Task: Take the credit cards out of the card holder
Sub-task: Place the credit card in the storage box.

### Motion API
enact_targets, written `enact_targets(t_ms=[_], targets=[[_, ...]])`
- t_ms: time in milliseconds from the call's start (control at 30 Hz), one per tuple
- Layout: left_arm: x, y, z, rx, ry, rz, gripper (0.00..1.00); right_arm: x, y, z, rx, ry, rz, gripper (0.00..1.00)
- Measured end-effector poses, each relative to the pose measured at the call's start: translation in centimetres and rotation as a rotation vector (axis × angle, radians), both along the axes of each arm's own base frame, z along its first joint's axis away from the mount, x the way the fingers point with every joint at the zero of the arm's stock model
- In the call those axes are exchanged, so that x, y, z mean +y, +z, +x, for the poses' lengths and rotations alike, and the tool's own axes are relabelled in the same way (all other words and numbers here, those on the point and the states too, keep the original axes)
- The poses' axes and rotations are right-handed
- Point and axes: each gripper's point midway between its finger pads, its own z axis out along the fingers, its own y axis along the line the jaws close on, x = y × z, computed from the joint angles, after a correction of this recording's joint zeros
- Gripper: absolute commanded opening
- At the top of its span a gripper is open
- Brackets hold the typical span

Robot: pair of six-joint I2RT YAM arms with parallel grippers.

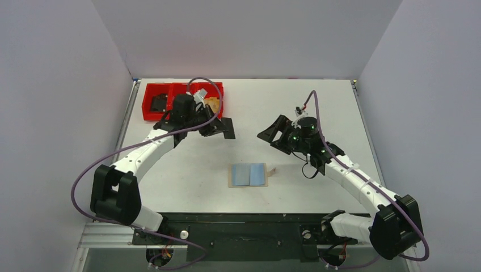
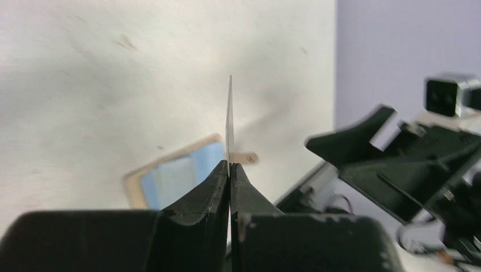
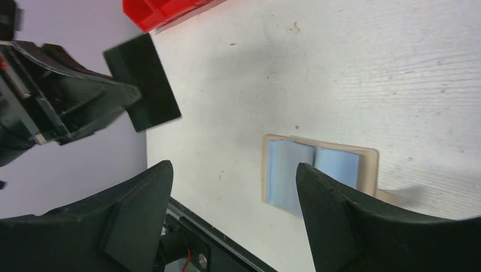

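Observation:
The tan card holder (image 1: 231, 175) lies open and flat at the table's middle front, with pale blue cards (image 1: 248, 174) in it. It also shows in the left wrist view (image 2: 132, 187) and in the right wrist view (image 3: 370, 170). My left gripper (image 1: 214, 127) is shut on a dark card (image 1: 228, 128), held in the air near the red tray. The card is edge-on in the left wrist view (image 2: 230, 124) and flat in the right wrist view (image 3: 143, 82). My right gripper (image 1: 273, 134) is open and empty, above and right of the holder; its jaws (image 3: 232, 166) stand wide apart.
A red three-compartment tray (image 1: 148, 113) stands at the back left, with dark items and a yellowish block (image 1: 212, 103) in it. A small tan tab (image 1: 273, 170) lies at the holder's right edge. Grey walls enclose the table on three sides.

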Motion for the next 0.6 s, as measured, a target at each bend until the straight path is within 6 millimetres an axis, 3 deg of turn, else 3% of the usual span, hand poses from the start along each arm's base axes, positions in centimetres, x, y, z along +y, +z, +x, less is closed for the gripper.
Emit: enact_targets(t_ms=[167,367,600], targets=[[5.2,0.9,3.7,-0.09,0.215,0.29,0.0,-1.4,-0.7,-0.6,0.004,-0.014,-0.069,0.75],[15.3,1.5,7.0,-0.116,0.509,0.61,0.0,-2.3,-0.8,-1.4,0.005,-0.014,-0.113,0.75],[23.7,2.9,10.3,-0.137,0.723,0.897,0.0,-2.9,-0.7,-1.9,0.001,-0.016,-0.128,0.75]])
